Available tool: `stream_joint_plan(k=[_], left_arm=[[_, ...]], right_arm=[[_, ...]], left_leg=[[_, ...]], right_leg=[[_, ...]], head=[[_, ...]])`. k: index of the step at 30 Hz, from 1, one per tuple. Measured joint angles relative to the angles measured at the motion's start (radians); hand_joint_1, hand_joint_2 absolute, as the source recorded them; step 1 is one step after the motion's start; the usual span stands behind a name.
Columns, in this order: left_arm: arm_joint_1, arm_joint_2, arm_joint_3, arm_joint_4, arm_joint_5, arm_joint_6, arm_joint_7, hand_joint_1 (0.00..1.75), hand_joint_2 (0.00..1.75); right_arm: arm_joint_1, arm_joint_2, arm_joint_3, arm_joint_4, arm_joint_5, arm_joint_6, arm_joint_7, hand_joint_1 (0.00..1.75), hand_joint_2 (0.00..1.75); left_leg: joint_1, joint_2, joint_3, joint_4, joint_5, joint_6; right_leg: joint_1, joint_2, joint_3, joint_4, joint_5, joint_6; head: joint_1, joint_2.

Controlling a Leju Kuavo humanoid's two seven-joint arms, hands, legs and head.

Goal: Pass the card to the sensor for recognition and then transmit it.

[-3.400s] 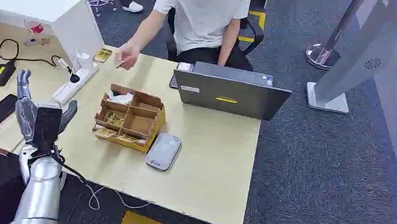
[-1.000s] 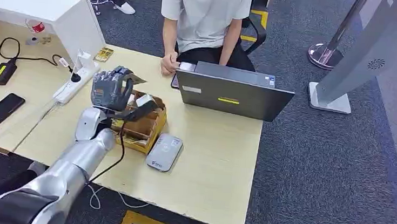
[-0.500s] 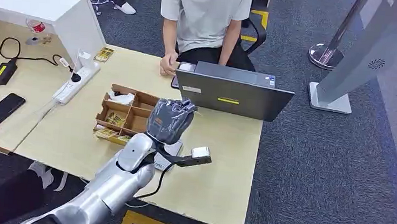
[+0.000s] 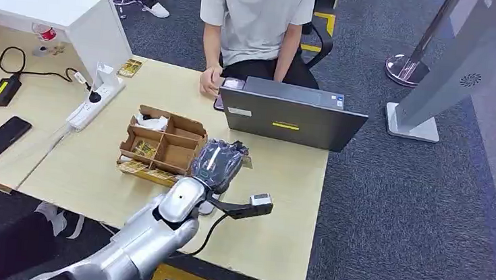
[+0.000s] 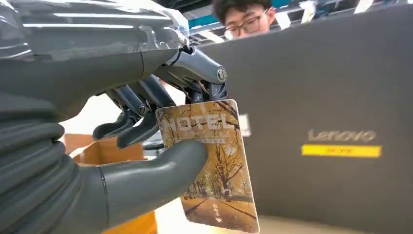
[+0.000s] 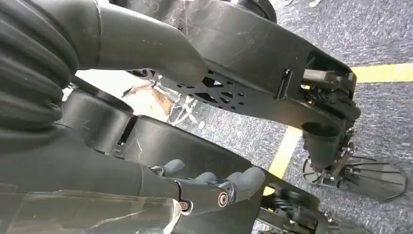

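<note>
Light wood counter [image 4: 273, 203] on grey carpet; a person [image 4: 256, 19] is seated behind a dark laptop [image 4: 288, 120] marked "Lenovo" above a yellow strip. The card [image 5: 209, 163] reads "HOTEL" over an autumn tree-lined avenue print, golden-brown, corners rounded. Left hand [image 4: 217, 163] pinches it between thumb and fingers, above the counter beside the cardboard organiser [image 4: 162, 147], facing the laptop lid. Right hand [image 6: 204, 187]: fingers curled, holding nothing.

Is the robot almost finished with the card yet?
Partly. The picking up looks done: the left hand pinches the hotel card between thumb and fingers. Right now that hand hovers above the table, between the cardboard box and the laptop, where the sensor lies. Whether it has been read cannot be told. Passing it on is still left.
</note>
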Motion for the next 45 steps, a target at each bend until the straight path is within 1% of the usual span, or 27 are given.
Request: stream_joint_plan(k=[3,5,15,19,26,28,30,31,32,34,35,38,40,45], left_arm=[[0.017,0.009,0.0,-0.003,-0.006,0.0,0.026,1.75,1.75],[0.031,0.018,0.0,-0.008,-0.003,0.001,0.029,1.75,1.75],[0.1,0.077,0.009,-0.006,0.039,0.021,0.024,1.75,1.75],[0.105,0.085,0.014,-0.001,0.037,0.027,0.018,1.75,1.75],[0.107,0.084,0.023,0.006,0.033,0.022,0.005,1.75,1.75],[0.105,0.08,0.027,0.007,0.032,0.048,-0.008,1.75,1.75],[0.101,0.076,0.028,0.008,0.035,0.122,-0.041,1.75,1.75],[0.093,0.072,0.029,0.008,0.036,0.156,-0.052,1.75,1.75],[0.082,0.068,0.03,0.008,0.038,0.216,-0.066,1.75,1.75],[0.05,0.063,0.037,0.008,0.029,0.311,-0.076,1.75,1.75],[0.031,0.06,0.042,0.007,0.021,0.334,-0.079,1.75,1.75],[-0.042,0.053,0.065,0.004,0.007,0.344,-0.081,1.75,1.75],[-0.107,0.049,0.083,0.015,-0.008,0.341,-0.071,1.75,1.75],[-0.269,0.035,0.117,0.097,-0.068,0.324,-0.003,1.75,1.75]], right_arm=[[0.003,-0.005,-0.003,0.0,-0.002,-0.002,-0.006,0.0,1.75],[0.005,-0.007,-0.006,0.0,-0.004,-0.003,-0.01,0.0,1.75],[0.009,-0.022,-0.021,0.0,0.0,-0.006,-0.022,0.0,1.75],[0.009,-0.026,-0.021,0.0,0.01,-0.006,-0.025,0.0,1.75],[0.009,-0.029,-0.021,0.0,0.019,-0.006,-0.043,0.0,1.75],[0.009,-0.029,-0.021,0.0,0.024,-0.006,-0.043,0.0,1.75],[0.009,-0.029,-0.021,0.0,0.03,-0.006,-0.044,0.0,1.75],[0.009,-0.029,-0.021,0.0,0.033,-0.006,-0.044,0.0,1.75],[0.008,-0.029,-0.021,0.0,0.037,-0.006,-0.044,0.0,1.75],[0.008,-0.029,-0.021,0.0,0.047,-0.006,-0.043,0.0,1.75],[0.007,-0.029,-0.021,0.0,0.054,-0.007,-0.043,0.0,1.75],[0.004,-0.027,-0.019,0.0,0.068,-0.009,-0.043,0.0,1.75],[0.0,-0.025,-0.018,0.0,0.076,-0.009,-0.041,0.0,1.75],[-0.009,-0.016,0.0,0.0,0.106,0.004,-0.031,0.0,1.75]], left_leg=[[0.0,0.0,0.0,0.0,0.0,0.0],[0.0,0.0,0.0,0.0,0.0,0.0],[0.0,0.0,0.0,0.0,0.0,0.0],[0.0,-0.001,0.0,0.0,0.0,0.0],[0.0,-0.002,0.0,0.0,0.0,0.0],[0.0,-0.002,0.0,0.0,0.0,0.0],[0.0,-0.002,0.0,0.0,0.0,0.0],[0.0,-0.002,0.0,0.0,0.0,0.0],[0.0,-0.002,0.0,0.0,0.001,0.001],[0.0,-0.003,0.0,0.0,0.001,0.001],[0.0,-0.003,0.0,0.0,0.001,0.001],[0.0,-0.003,0.0,0.0,0.001,0.001],[0.0,-0.003,0.0,0.0,0.001,0.001],[0.0,-0.003,0.0,0.0,0.002,0.001]], right_leg=[[0.0,0.0,0.0,0.0,0.0,0.0],[0.0,0.0,0.0,0.0,0.0,0.0],[0.0,0.0,0.0,0.0,-0.001,0.0],[0.0,-0.001,0.001,0.0,-0.001,0.001],[0.0,-0.001,0.001,0.0,-0.001,0.001],[0.0,-0.001,0.001,0.0,-0.001,0.001],[0.0,-0.001,0.001,0.0,-0.001,0.001],[0.0,-0.002,0.001,0.0,-0.001,0.001],[0.0,-0.002,0.001,0.0,-0.001,0.001],[0.0,-0.002,0.001,0.0,-0.001,0.001],[0.0,-0.002,0.001,0.0,-0.001,0.001],[0.0,-0.003,0.001,0.0,0.0,0.001],[0.0,-0.003,0.001,0.001,0.0,0.0],[0.0,-0.003,0.001,0.001,0.001,-0.001]], head=[[0.0,0.0],[0.0,0.0],[0.0,0.0],[0.0,0.0],[0.0,0.0],[0.0,0.0],[0.0,0.0],[0.0,0.0],[0.0,0.0],[0.0,0.0],[0.0,0.0],[0.0,0.0],[0.0,0.0],[0.0,0.0]])
